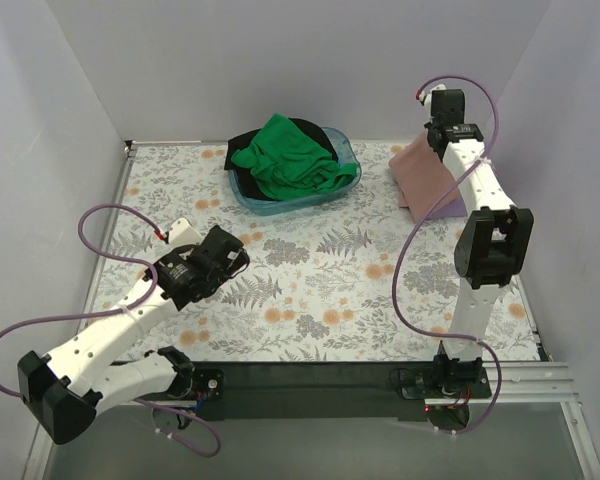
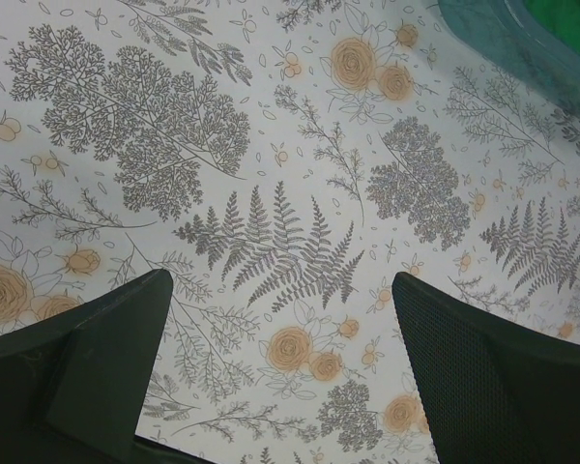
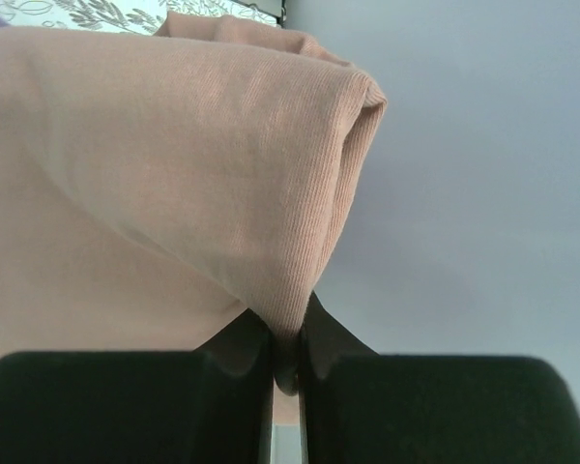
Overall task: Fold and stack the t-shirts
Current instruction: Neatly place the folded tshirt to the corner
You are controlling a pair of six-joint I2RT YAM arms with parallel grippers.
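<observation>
The right gripper point(image 3: 288, 362) clamps a fold of the pink tee point(image 1: 425, 178), hanging at far right over the lavender tee point(image 1: 453, 209). The left gripper point(image 2: 278, 290), wide and empty, sits well apart, near left.

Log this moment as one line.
right gripper: shut on pink tee, far right | left gripper: open, empty, above table | green tee, black tee: in bin

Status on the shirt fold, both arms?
Right gripper shut on pink tee, far right. Left gripper open, empty. Green tee in blue bin. Nothing blocking.
</observation>
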